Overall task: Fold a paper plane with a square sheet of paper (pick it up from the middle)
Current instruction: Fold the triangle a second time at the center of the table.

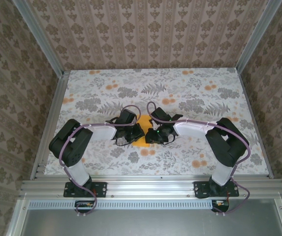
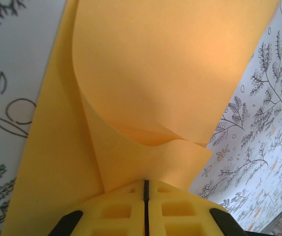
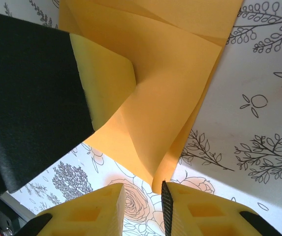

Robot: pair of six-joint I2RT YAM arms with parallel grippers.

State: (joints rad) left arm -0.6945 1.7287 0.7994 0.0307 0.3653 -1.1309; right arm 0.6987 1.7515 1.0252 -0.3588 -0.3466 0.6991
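The square sheet of paper (image 1: pixel 141 142) is bright orange and lies partly folded mid-table between both grippers. My left gripper (image 2: pixel 145 183) is shut on it, and a curled flap of the paper (image 2: pixel 170 73) rises straight from its closed jaws. In the right wrist view the left gripper's yellow finger (image 3: pixel 106 78) pinches the sheet (image 3: pixel 170 83) where the creases meet. My right gripper (image 3: pixel 143 189) is open with a clear gap. The sheet's lower corner hangs just at the tip of its right-hand finger, with nothing between the pads. From above, the left gripper (image 1: pixel 133 132) and right gripper (image 1: pixel 153 135) nearly meet.
The table (image 1: pixel 204 98) carries a floral cloth with small orange printed flowers (image 1: pixel 197 162). Patterned walls and aluminium rails (image 1: pixel 52 113) close in three sides. Both arms reach inward from the near edge.
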